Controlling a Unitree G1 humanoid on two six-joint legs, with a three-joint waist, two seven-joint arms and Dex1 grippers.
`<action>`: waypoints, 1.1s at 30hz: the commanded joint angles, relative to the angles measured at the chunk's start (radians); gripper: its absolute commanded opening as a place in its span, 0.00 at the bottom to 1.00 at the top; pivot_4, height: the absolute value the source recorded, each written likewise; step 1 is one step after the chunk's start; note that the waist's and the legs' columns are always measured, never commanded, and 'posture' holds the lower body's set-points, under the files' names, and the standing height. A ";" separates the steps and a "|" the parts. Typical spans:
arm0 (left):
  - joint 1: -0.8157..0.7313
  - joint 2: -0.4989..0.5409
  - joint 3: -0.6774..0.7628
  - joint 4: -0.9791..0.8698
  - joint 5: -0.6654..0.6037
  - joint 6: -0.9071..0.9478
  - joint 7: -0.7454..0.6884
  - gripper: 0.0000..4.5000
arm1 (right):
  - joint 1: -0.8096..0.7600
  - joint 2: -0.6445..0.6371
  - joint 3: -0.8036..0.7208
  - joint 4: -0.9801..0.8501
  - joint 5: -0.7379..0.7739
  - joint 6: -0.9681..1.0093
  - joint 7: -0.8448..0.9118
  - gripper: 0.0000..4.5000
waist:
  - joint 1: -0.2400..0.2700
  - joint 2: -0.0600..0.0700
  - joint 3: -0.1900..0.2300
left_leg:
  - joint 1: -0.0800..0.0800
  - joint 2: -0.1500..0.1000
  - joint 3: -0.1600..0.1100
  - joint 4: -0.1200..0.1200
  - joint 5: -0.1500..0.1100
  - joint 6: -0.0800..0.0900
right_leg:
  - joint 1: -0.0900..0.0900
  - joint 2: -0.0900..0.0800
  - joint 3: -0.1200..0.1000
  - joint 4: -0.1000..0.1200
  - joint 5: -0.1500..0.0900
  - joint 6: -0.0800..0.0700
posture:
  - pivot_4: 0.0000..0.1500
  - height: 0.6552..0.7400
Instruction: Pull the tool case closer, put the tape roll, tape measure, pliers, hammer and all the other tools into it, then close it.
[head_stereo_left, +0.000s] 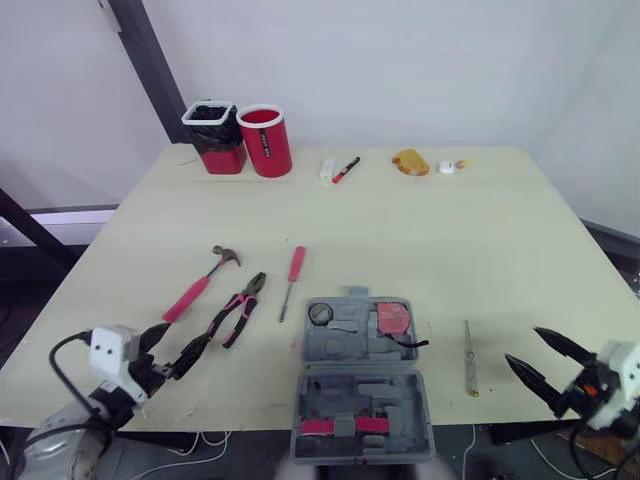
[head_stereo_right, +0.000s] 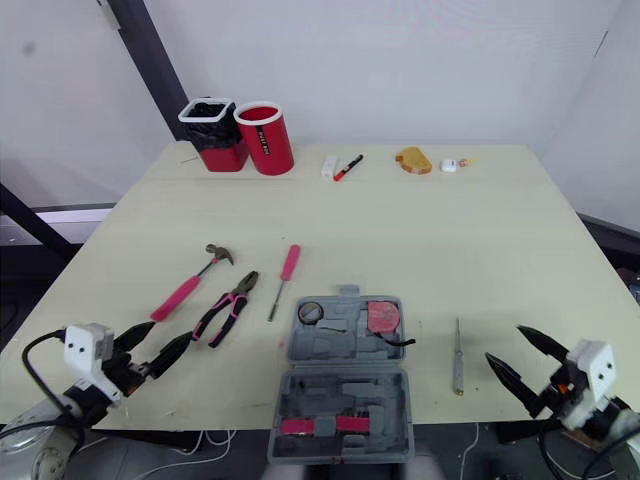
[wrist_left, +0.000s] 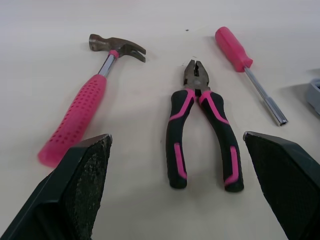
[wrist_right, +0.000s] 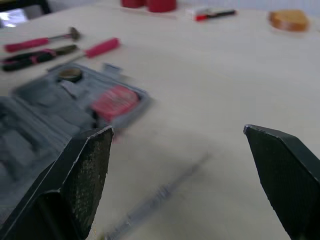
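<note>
Left wrist view: our left gripper (wrist_left: 177, 140), jaws spread wide, faces the pliers (wrist_left: 195, 90), whose handles we should straddle squarely; our right gripper (head_stereo_left: 522, 346) gapes too.

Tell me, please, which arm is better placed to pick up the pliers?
Left, I'd judge. The left gripper hovers open right at the handle ends of the pliers; the right gripper is to the right of the tool case, beside a thin metal tool.
</note>
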 joint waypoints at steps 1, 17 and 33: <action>-0.047 0.024 -0.025 -0.026 0.023 0.054 0.030 1.00 | -0.032 -0.025 0.037 -0.074 0.056 0.061 0.039 0.98 | 0.001 0.000 0.000 | 0.000 0.000 0.000 0.000 0.000 0.000 | 0.000 0.000 -0.001 0.000 0.000 0.000 | 1.00 1.00; -0.346 0.039 -0.241 0.093 0.177 0.262 0.110 1.00 | -0.306 -0.076 0.207 -0.260 0.078 0.231 0.036 0.98 | 0.001 -0.001 0.000 | -0.003 0.000 -0.002 0.001 0.000 0.000 | 0.000 0.002 -0.002 0.000 0.001 0.001 | 1.00 1.00; -0.371 0.047 -0.259 0.108 0.206 0.376 0.141 0.57 | -0.327 -0.074 0.229 -0.261 0.062 0.225 0.039 1.00 | 0.000 -0.001 0.001 | -0.003 0.000 -0.003 0.001 0.000 0.000 | 0.000 0.001 -0.002 0.001 0.001 0.001 | 1.00 1.00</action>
